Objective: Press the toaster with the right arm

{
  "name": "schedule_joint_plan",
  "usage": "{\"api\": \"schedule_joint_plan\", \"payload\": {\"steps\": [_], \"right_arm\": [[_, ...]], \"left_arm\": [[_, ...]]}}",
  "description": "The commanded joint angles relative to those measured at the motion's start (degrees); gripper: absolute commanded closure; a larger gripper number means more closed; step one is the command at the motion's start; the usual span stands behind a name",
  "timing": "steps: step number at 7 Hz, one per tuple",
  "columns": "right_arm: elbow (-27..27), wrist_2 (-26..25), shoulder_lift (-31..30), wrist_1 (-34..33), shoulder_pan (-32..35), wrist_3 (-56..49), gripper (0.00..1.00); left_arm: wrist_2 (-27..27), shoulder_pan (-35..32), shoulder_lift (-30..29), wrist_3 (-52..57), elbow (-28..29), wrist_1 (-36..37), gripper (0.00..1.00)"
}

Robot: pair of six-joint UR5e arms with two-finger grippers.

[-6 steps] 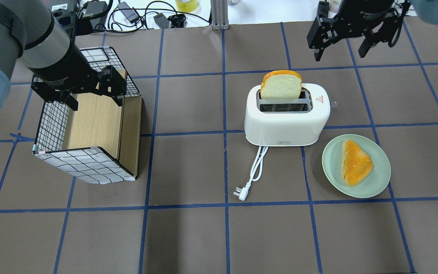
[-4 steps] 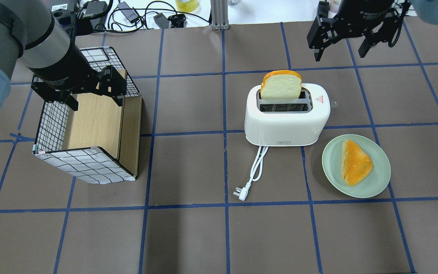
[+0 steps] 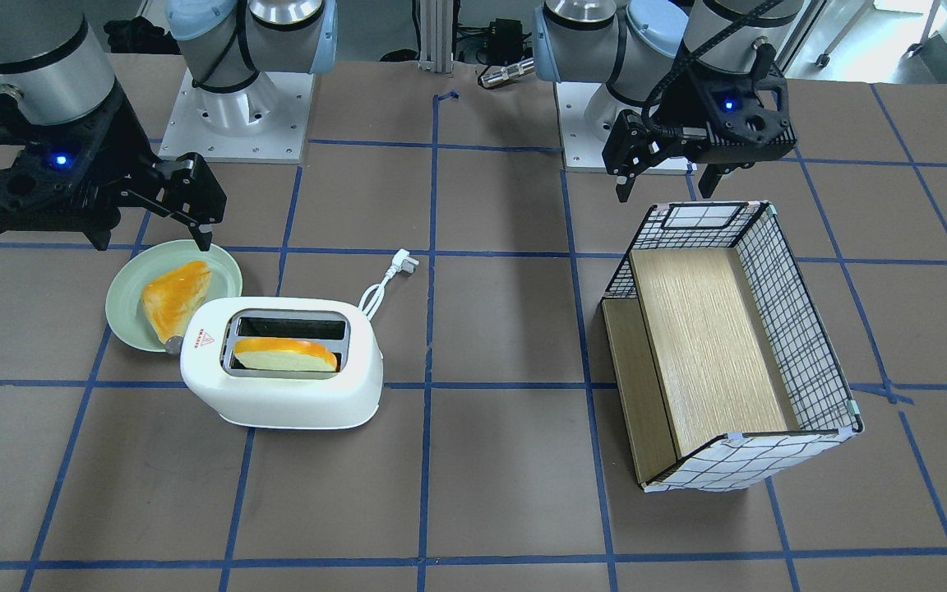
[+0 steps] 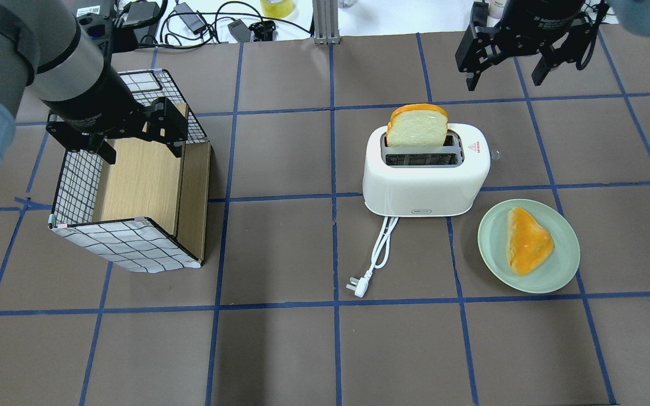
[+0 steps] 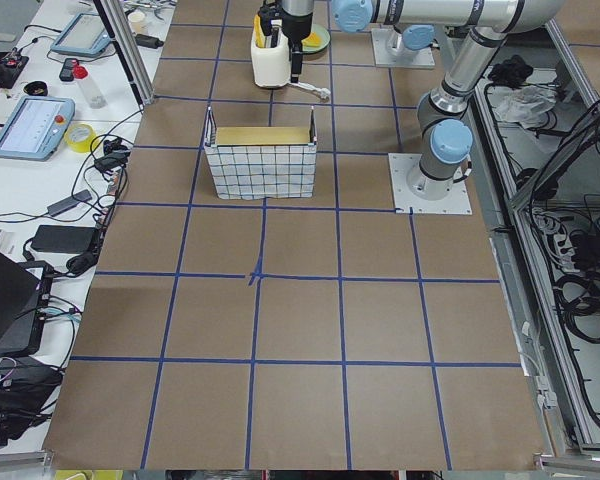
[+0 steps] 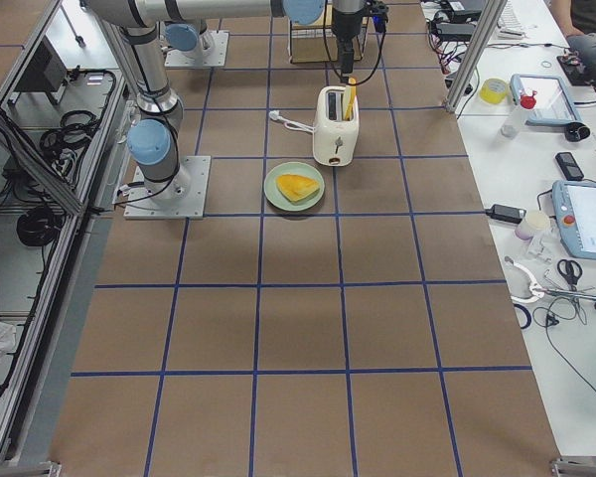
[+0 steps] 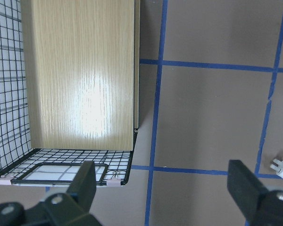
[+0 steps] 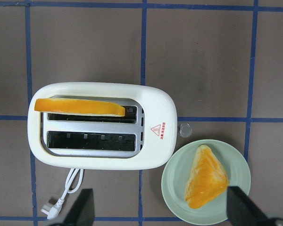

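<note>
The white two-slot toaster (image 4: pixel 426 189) stands mid-table, with a slice of bread (image 4: pixel 418 127) upright in its far slot. Its red triangle sticker and small grey end knob (image 4: pixel 496 152) face the right. The right gripper (image 4: pixel 504 79) hangs open and empty beyond the toaster's right end, apart from it. In the front-facing view the right gripper (image 3: pixel 153 238) hovers above the plate, behind the toaster (image 3: pixel 276 399). The right wrist view looks straight down on the toaster (image 8: pixel 99 160), the knob (image 8: pixel 184 129) and its own fingers (image 8: pixel 85 209). The left gripper (image 4: pixel 141 149) is open over the basket.
A green plate (image 4: pixel 562 265) with a piece of orange-crusted bread (image 4: pixel 528 239) lies right of the toaster's front. The white cord and plug (image 4: pixel 359 285) trail forward. A wire basket with a wooden panel (image 4: pixel 127 242) stands at the left. Cables and boxes lie beyond the far edge.
</note>
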Motion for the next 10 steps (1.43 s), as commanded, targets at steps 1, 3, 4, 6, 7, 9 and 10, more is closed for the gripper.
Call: {"api": "schedule_joint_plan", "payload": {"steps": [1, 3, 4, 6, 7, 9, 10], "right_arm": [[0.04, 0.00, 0.00, 0.00, 0.00, 0.00, 0.00], [0.12, 0.00, 0.09, 0.00, -0.17, -0.09, 0.00], [0.12, -0.17, 0.09, 0.00, -0.52, -1.48, 0.00], [0.12, 0.09, 0.26, -1.31, -4.19, -11.29, 0.19], [0.21, 1.57, 0.44, -0.80, -8.22, -14.91, 0.50], [0.73, 5.70, 1.49, 1.30, -14.13, -20.90, 0.87], [1.52, 8.06, 1.84, 1.58, -15.19, -22.31, 0.94]], "left_arm": [[0.04, 0.00, 0.02, 0.00, 0.00, 0.00, 0.00], [0.04, 0.00, 0.02, 0.00, 0.00, 0.00, 0.00], [-0.05, 0.00, 0.02, 0.00, 0.00, 0.00, 0.00], [0.04, 0.00, -0.06, 0.00, 0.00, 0.00, 0.00], [-0.05, 0.00, -0.06, 0.00, 0.00, 0.00, 0.00], [0.04, 0.00, -0.06, 0.00, 0.00, 0.00, 0.00], [0.04, 0.00, 0.02, 0.00, 0.00, 0.00, 0.00]]}}
